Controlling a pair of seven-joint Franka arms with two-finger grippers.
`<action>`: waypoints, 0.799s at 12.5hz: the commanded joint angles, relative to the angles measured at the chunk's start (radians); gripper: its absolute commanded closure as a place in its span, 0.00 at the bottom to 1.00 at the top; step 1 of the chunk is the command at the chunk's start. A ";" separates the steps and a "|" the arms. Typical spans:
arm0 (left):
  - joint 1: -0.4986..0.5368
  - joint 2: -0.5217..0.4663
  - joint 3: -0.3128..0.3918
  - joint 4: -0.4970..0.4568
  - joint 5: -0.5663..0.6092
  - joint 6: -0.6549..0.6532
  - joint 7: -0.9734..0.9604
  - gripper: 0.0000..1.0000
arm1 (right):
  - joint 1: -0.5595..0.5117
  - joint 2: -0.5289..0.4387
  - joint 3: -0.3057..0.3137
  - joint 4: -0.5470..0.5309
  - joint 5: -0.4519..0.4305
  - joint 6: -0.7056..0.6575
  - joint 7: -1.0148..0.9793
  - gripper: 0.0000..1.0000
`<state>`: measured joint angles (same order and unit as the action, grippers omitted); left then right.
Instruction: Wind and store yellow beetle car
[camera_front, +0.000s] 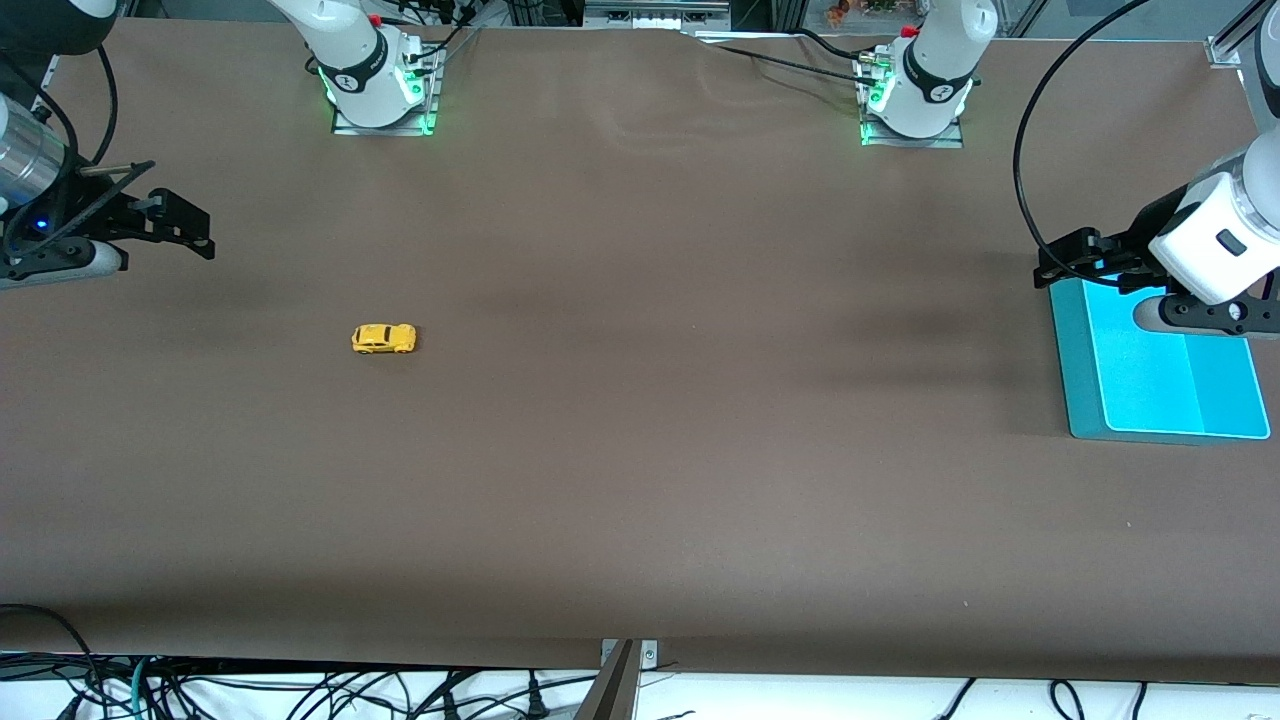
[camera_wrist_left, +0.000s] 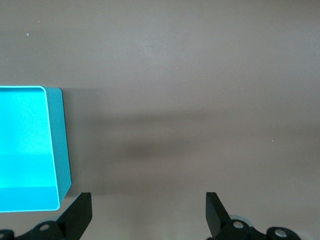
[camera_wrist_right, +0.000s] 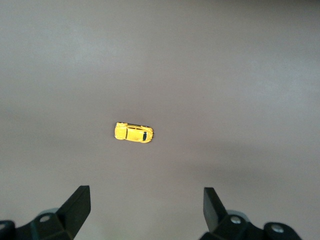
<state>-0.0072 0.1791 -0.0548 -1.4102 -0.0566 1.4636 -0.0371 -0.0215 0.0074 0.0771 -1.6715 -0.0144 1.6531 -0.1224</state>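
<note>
The yellow beetle car (camera_front: 384, 339) stands on its wheels on the brown table, toward the right arm's end; the right wrist view also shows the car (camera_wrist_right: 133, 132), small and well apart from the fingers. My right gripper (camera_front: 190, 228) hangs open and empty in the air at that end of the table, in the right wrist view (camera_wrist_right: 145, 212) with wide-spread fingers. My left gripper (camera_front: 1065, 262) is open and empty over the table beside the cyan tray (camera_front: 1205, 405); its spread fingers frame bare table in the left wrist view (camera_wrist_left: 148, 215).
The cyan tray (camera_wrist_left: 61, 150) lies at the left arm's end of the table, with nothing in the part that shows. Both arm bases (camera_front: 375, 80) (camera_front: 915, 95) stand along the table's edge farthest from the front camera. Cables hang below the edge nearest it.
</note>
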 joint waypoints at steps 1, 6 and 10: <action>-0.002 0.016 0.000 0.033 -0.016 -0.011 -0.013 0.00 | 0.008 0.000 0.019 0.003 -0.045 -0.006 0.041 0.00; -0.001 0.016 0.001 0.033 -0.016 -0.011 -0.013 0.00 | 0.006 0.003 0.020 0.007 -0.044 -0.007 0.067 0.00; 0.006 0.016 0.003 0.033 -0.016 -0.011 -0.010 0.00 | 0.003 0.009 0.013 0.007 -0.053 -0.030 0.059 0.00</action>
<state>-0.0063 0.1792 -0.0545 -1.4102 -0.0566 1.4636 -0.0371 -0.0178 0.0115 0.0927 -1.6740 -0.0496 1.6494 -0.0732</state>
